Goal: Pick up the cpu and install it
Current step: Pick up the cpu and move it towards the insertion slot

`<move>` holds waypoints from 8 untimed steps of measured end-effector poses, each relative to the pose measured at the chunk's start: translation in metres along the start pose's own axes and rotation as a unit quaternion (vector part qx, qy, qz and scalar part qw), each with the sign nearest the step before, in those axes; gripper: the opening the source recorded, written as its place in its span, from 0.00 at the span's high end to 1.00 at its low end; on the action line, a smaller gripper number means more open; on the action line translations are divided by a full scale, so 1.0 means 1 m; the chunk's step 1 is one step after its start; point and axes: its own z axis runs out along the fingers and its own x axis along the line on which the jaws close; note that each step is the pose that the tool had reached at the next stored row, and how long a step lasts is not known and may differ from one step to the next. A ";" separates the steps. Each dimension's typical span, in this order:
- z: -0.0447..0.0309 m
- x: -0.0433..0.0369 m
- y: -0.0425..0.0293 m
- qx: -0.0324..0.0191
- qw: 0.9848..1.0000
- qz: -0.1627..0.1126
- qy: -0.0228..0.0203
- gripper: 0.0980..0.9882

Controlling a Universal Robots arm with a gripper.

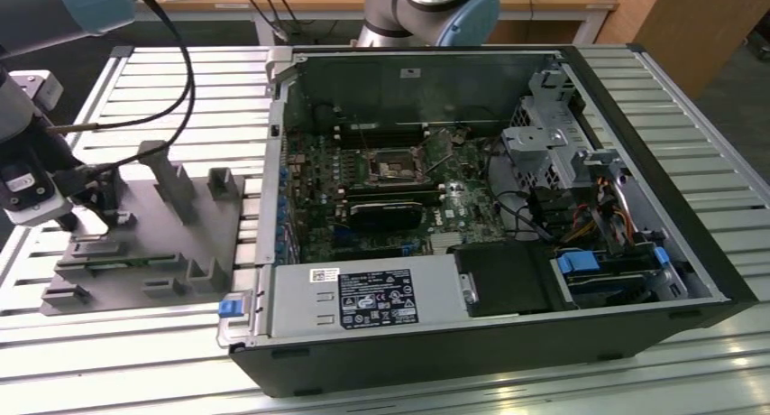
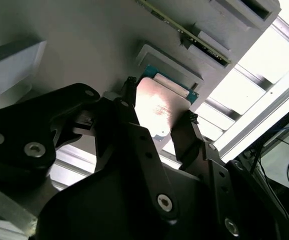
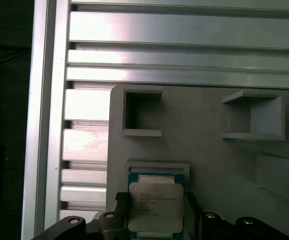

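The cpu (image 3: 155,205), a small square chip with a silvery top and green edges, lies at a shallow recess of the grey plastic tray (image 1: 169,257). My gripper (image 1: 92,222) hangs over the tray at the exterior view's left. In both wrist views its two dark fingers (image 2: 183,134) press against opposite edges of the cpu (image 2: 157,107), so the gripper (image 2: 158,106) is shut on it. The dark square socket (image 1: 395,167) with its metal frame sits on the motherboard inside the open computer case, far to the exterior view's right of the gripper (image 3: 154,201).
The open case (image 1: 481,207) lies on a slatted aluminium table (image 1: 157,90). The tray carries several upright posts (image 1: 162,176) and box-shaped pockets (image 3: 142,112) around the gripper. A black cable (image 1: 180,63) loops from the arm. A black card (image 1: 388,215) sits below the socket.
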 end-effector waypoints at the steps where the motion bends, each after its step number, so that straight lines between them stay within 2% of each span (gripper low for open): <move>1: -0.0020 0.0000 0.0001 0.000 1.000 0.000 0.000 0.52; 8: -0.0181 0.0001 0.0008 0.000 1.000 0.000 0.000 0.52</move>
